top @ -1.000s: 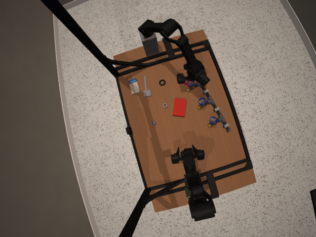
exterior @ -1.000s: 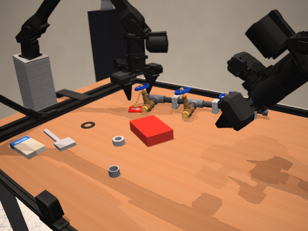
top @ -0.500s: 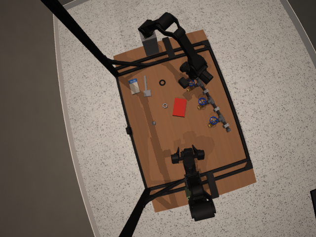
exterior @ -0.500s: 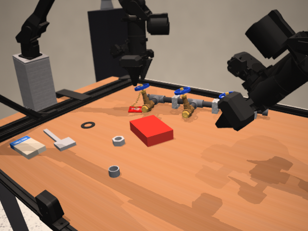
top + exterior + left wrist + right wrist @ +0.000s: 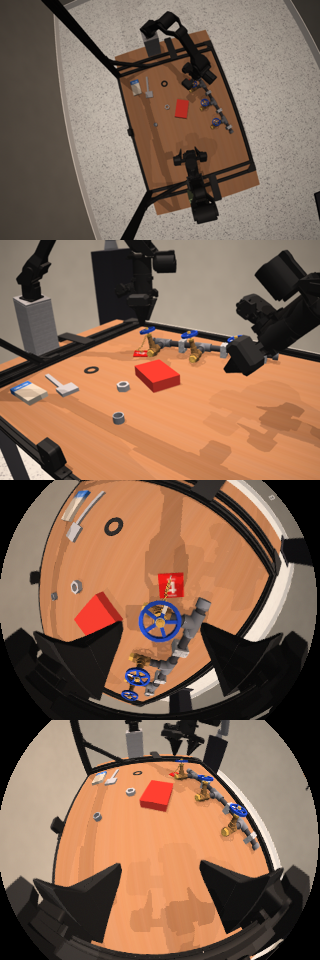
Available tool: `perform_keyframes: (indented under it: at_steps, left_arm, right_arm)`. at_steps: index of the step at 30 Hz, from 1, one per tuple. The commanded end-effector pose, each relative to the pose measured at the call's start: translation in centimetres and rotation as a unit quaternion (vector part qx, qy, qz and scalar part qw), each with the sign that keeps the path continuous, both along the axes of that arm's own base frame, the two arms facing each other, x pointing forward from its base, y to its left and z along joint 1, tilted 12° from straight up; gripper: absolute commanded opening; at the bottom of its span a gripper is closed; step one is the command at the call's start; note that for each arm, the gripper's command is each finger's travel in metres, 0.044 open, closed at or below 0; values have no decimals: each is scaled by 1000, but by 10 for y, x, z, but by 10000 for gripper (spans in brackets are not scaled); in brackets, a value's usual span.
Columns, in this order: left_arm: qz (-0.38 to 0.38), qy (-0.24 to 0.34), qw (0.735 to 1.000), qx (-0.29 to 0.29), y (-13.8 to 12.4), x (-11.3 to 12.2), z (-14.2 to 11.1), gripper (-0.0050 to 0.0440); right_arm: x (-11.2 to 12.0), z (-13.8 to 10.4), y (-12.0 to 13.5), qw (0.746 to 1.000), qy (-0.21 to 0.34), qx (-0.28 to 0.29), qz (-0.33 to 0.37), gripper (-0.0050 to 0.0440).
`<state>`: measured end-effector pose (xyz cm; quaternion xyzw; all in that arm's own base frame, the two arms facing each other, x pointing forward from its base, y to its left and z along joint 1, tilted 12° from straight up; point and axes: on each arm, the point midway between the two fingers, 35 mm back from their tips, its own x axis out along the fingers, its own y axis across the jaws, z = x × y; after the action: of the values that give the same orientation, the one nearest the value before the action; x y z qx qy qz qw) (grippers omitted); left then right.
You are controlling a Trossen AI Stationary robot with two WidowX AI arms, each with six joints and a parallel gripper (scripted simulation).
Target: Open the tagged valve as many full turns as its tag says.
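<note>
The tagged valve's blue handwheel [image 5: 147,330] [image 5: 160,622] is the one nearest the left arm's base. Its red tag [image 5: 136,354] [image 5: 178,576] lies on the table on a gold chain and reads 4. My left gripper [image 5: 197,79] [image 5: 143,323] [image 5: 163,627] is open, pointing down over this wheel, one fingertip to each side in the left wrist view, with gaps seen; its exact height is unclear. The middle valve's wheel [image 5: 202,100] [image 5: 189,336] and the far valve's wheel [image 5: 216,121] [image 5: 238,810] stand free. My right gripper [image 5: 188,149] [image 5: 161,866] is open and empty above the table, away from the valves.
A grey pipe [image 5: 216,105] joins the valves along one table side. A red block [image 5: 181,108] [image 5: 157,371] lies beside them. A hex nut [image 5: 167,105], a grey ring [image 5: 155,124], a black washer [image 5: 85,370], a grey scraper-like tool [image 5: 149,94] and a blue-white box [image 5: 135,88] lie farther off.
</note>
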<state>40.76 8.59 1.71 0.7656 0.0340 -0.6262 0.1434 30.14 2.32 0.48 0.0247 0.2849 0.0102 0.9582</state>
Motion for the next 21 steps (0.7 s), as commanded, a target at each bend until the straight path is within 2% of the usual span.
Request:
perform_keyframes:
  at_steps: [1, 9, 21]
  left_arm:
    - [2, -1, 1000, -3, 0, 0, 1, 400]
    - [-11, -5, 1000, 1, 0, 1, 0, 400]
    - [-155, -55, 985, 50, -1, 8, -17, 400]
  right_arm:
    - [0, 0, 0, 1000, 0, 0, 0, 400]
    - [0, 0, 0, 1000, 0, 0, 0, 400]
    - [0, 0, 0, 1000, 0, 0, 0, 400]
